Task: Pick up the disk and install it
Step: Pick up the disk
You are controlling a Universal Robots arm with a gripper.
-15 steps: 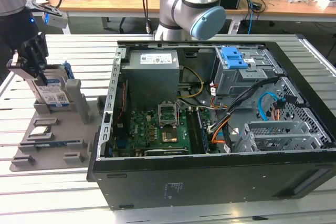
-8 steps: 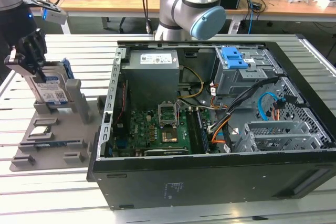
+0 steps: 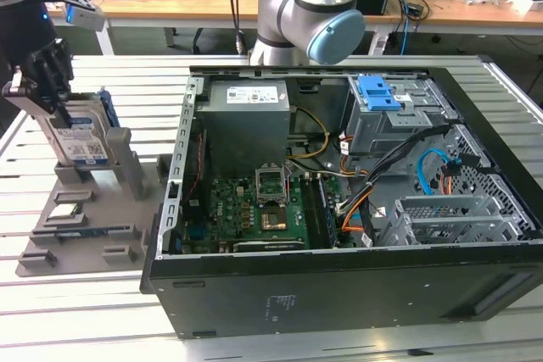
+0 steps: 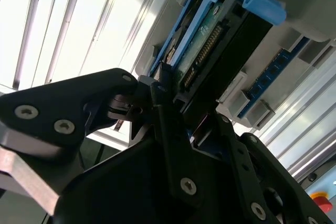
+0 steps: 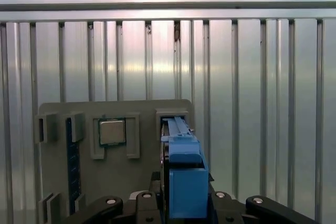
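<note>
The disk (image 3: 83, 137) stands on edge in a slot of the grey holder (image 3: 85, 218) at the exterior view's left, its white-and-blue label facing out. My gripper (image 3: 51, 99) is closed on the disk's upper end. In the second wrist view the black fingers (image 4: 157, 103) press on both sides of the disk (image 4: 210, 40), whose connector edge and blue bracket show. In the first wrist view the blue-bracketed disk (image 5: 184, 171) sits between the gripper's (image 5: 181, 203) two arms, with its far end at the holder's slot (image 5: 173, 115).
The open computer case (image 3: 339, 294) lies at the exterior view's right, with a grey power-supply box (image 3: 246, 116), a motherboard (image 3: 254, 209), a blue latch (image 3: 377, 91) and metal drive cages (image 3: 450, 218). The holder also carries a processor chip (image 5: 112, 132) and a memory stick (image 5: 71, 156).
</note>
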